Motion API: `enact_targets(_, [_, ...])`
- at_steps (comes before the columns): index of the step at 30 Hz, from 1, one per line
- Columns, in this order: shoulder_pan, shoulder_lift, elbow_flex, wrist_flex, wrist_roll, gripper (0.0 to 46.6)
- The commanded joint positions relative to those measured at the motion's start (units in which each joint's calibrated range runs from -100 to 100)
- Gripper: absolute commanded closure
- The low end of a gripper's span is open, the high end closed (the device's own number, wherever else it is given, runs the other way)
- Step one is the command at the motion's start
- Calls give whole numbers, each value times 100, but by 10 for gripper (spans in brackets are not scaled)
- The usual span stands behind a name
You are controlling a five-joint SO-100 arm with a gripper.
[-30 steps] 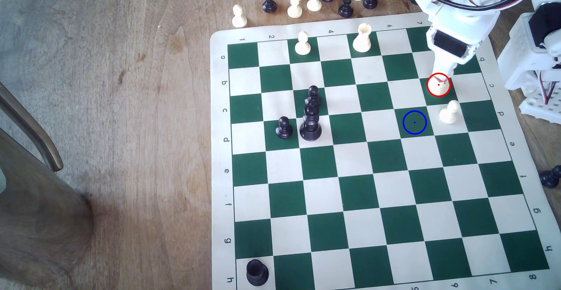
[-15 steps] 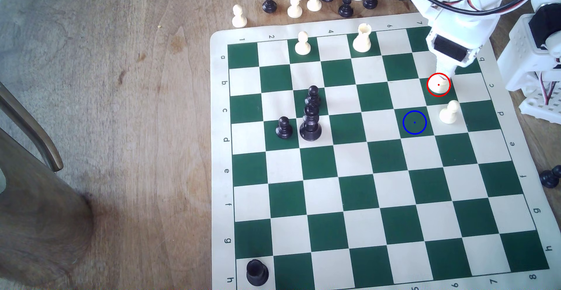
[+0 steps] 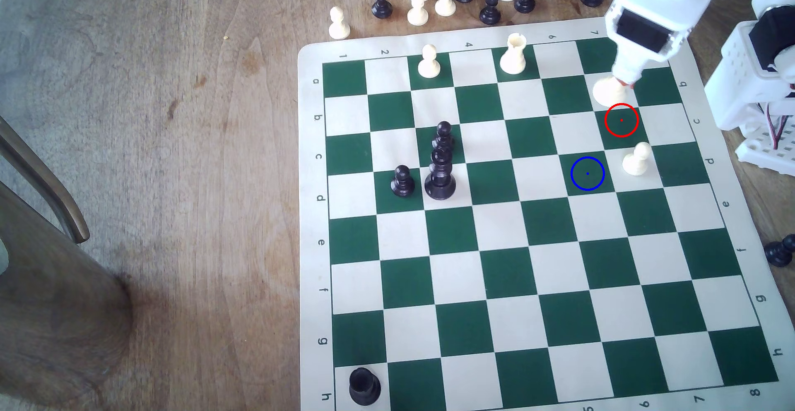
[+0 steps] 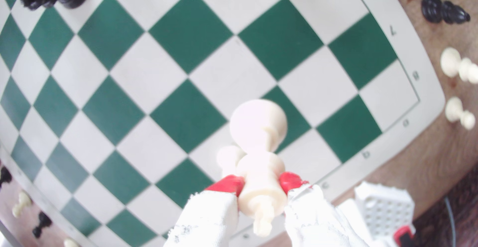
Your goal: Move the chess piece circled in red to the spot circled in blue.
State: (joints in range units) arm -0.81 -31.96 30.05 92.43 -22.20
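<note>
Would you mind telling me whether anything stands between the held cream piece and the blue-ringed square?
Nothing visible does. The gripper holds the cream piece above the board; the squares between it and the blue-ringed square are bare. The cream pawn stands beside that square, on the exterior view's right.

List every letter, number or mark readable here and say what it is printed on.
"1 2 4 6 7" on the chessboard mat far border; 3 and 5 hidden by pieces.
"a b c d e f g h" on its left border in the exterior view.
"b c d e f g h" on its right border.
"5 6 7 8" on its near border, 5 cut off.
No brand or words are readable.
</note>
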Motion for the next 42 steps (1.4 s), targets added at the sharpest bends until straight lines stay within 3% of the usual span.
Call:
enact_targets(1, [-486, 455, -929, 85, -166, 444])
enact_targets(5, [-1049, 998, -947, -185, -298, 447])
enact_targets(9, [-1198, 1439, -902, -521, -317, 448])
enact_targets(23, [-1276, 2271, -367, -1356, -317, 457])
enact_targets(42, [-1315, 2178, -349, -1069, -298, 449])
